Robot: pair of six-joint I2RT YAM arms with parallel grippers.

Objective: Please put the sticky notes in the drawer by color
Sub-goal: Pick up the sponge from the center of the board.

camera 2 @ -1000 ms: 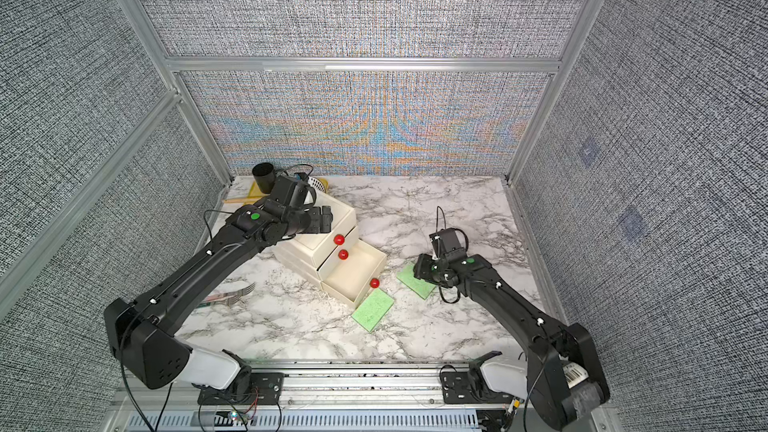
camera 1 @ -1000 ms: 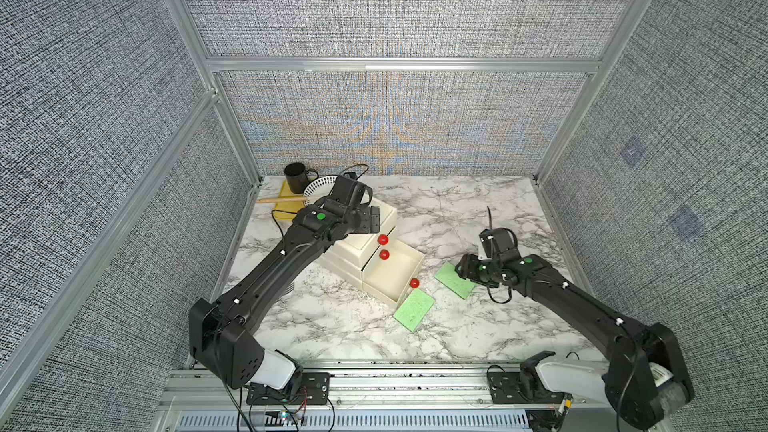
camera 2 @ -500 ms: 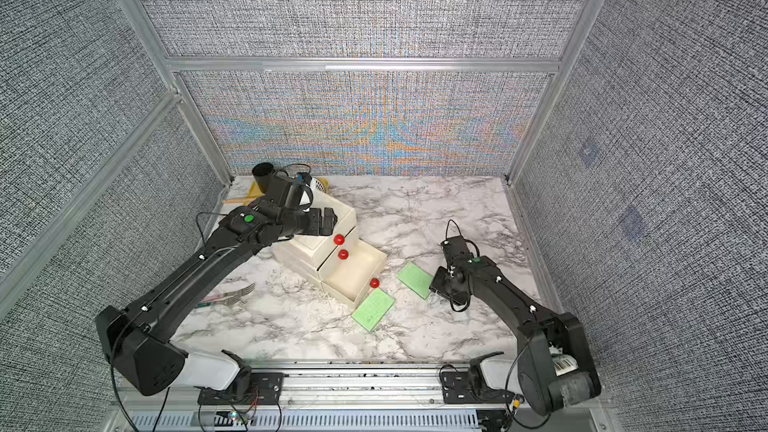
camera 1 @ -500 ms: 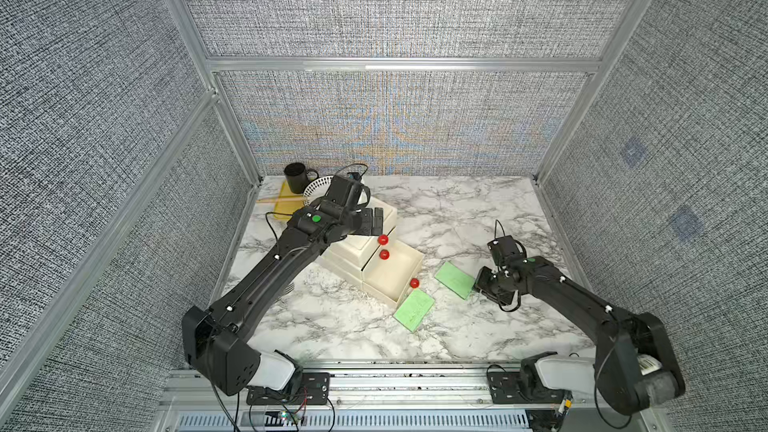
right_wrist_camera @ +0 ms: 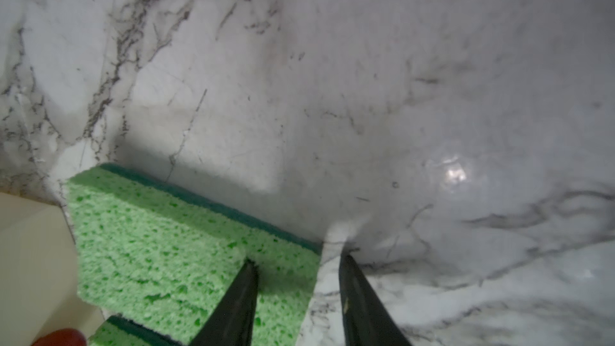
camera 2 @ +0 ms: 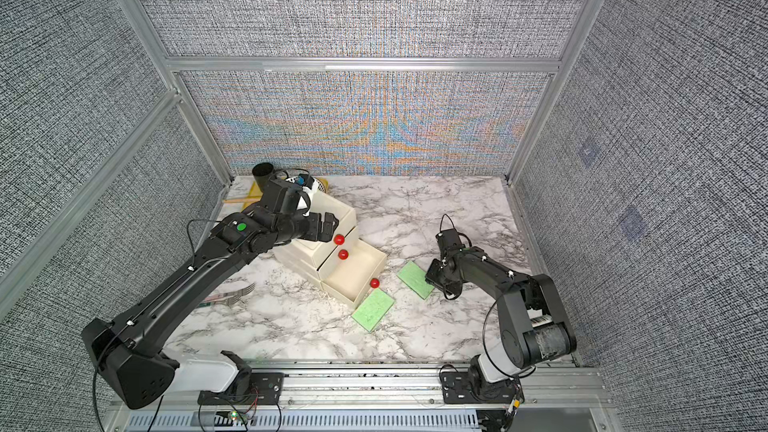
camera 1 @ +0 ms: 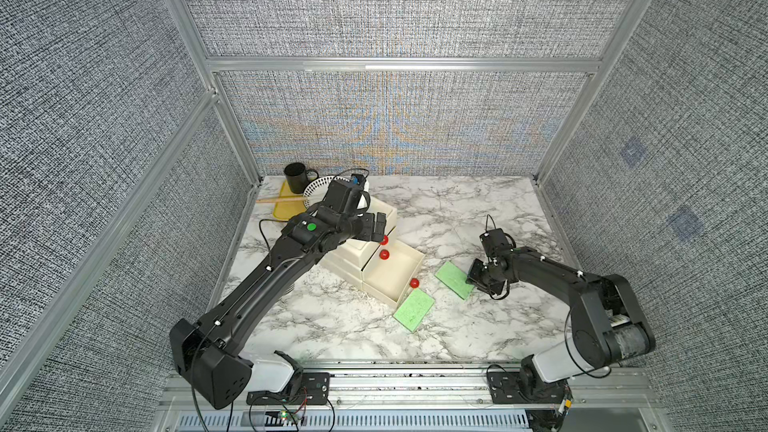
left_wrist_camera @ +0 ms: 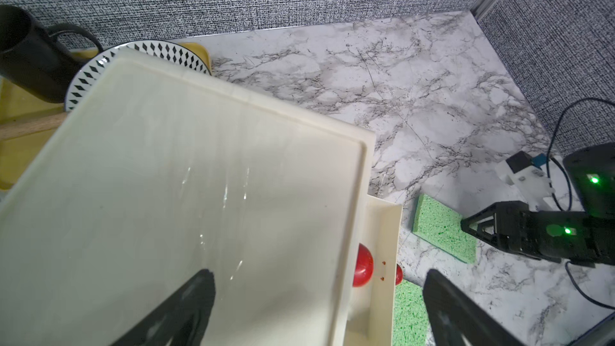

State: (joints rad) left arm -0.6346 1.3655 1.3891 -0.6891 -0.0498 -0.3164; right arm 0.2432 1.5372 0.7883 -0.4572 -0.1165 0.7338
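Cabinet (camera 2: 332,203) at 9 o'clock on table (camera 1: 457,209), bottom drawer (camera 1: 395,272) out toward 4 o'clock, sponge (camera 1: 414,309) beside its front at 5, second sponge (camera 1: 453,278) at 3, tray (camera 1: 279,211) bearing mug (camera 1: 296,176) and plate (camera 1: 311,197) behind at 11, fork (camera 2: 235,293) at 8 o'clock.

Both top views are bright and evenly lit from above, with soft shadows under the arms, rainbow moiré shimmering across the woven back wall (camera 1: 386,135), and frame rails bowing slightly toward the edges. In the left wrist view, thin streaks of glare cross the drawer cabinet (left_wrist_camera: 226,191). The right wrist view is dimmer and hazy, with a round glare spot on the marble table (right_wrist_camera: 451,174) and a grey shadow beside the green sponge (right_wrist_camera: 186,251).
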